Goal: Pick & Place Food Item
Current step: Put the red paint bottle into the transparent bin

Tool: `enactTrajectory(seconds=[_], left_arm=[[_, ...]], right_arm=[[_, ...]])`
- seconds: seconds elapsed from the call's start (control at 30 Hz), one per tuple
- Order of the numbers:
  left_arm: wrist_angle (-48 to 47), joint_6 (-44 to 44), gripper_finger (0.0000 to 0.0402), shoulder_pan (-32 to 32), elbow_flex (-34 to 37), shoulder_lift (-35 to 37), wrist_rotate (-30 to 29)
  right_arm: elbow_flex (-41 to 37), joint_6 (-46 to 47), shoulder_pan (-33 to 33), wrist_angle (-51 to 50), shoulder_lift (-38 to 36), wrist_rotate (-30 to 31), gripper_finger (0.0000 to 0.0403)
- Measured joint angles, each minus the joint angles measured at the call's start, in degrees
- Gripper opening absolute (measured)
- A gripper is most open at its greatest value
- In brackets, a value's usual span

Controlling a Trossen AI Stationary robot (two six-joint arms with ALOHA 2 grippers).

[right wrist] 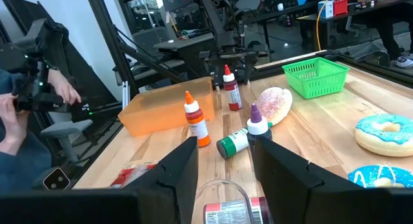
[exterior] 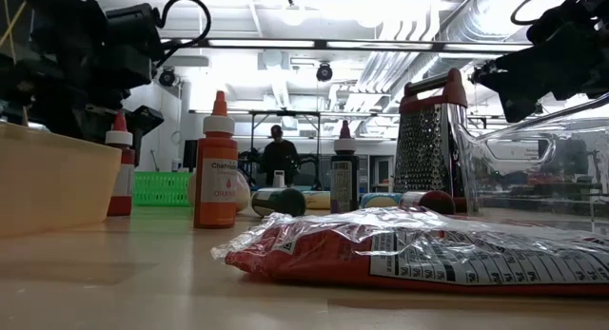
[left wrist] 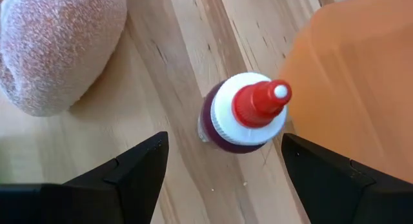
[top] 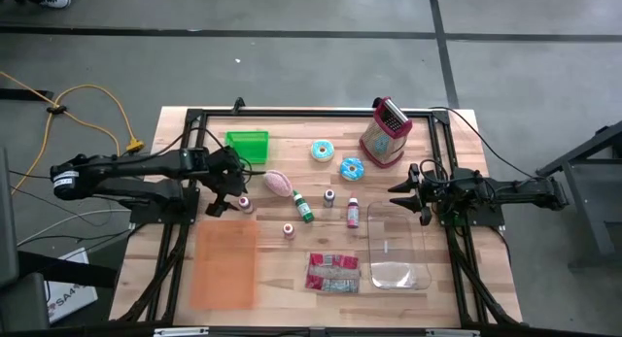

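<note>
A small dark bottle with a white collar and red nozzle cap [left wrist: 245,114] stands upright on the wooden table, between a pink sprinkled donut [left wrist: 58,50] and an orange bin [left wrist: 355,88]. My left gripper [left wrist: 222,166] hangs open over the bottle, tilted downward, with one finger on each side of it and apart from it. From above, this gripper [top: 231,193] sits by the bottle [top: 245,203], next to the pink donut [top: 278,182]. My right gripper [top: 400,194] waits open and level at the table's right, holding nothing.
A green basket [top: 247,143], two blue donuts [top: 323,150], [top: 352,167] and a grater [top: 386,133] stand at the far side. Several small bottles [top: 303,206] stand or lie mid-table. A red snack bag [top: 333,272] and a clear container [top: 397,250] are near the front. A person shows in the right wrist view [right wrist: 26,114].
</note>
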State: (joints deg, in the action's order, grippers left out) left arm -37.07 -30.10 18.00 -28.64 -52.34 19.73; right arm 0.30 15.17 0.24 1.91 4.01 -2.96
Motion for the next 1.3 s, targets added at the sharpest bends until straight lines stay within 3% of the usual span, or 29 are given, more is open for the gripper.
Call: enactTrajectory(seconds=[0.8, 1.1, 1.3], left_arm=[[9.55, 2.04, 0.0292, 0.04, 5.44, 0.00, 1.57], [11.04, 3.40, 0.0248, 0.04, 6.98, -0.02, 2.54], [13.81, 3.46, 0.0243, 0.04, 7.15, -0.01, 3.25]], right_arm=[[0.00, -0.02, 0.02, 0.00, 0.00, 0.02, 0.0142], [0.01, -0.01, -0.01, 0.00, 0.02, 0.02, 0.0142], [0.01, 0.00, 0.01, 0.00, 0.02, 0.02, 0.0142]])
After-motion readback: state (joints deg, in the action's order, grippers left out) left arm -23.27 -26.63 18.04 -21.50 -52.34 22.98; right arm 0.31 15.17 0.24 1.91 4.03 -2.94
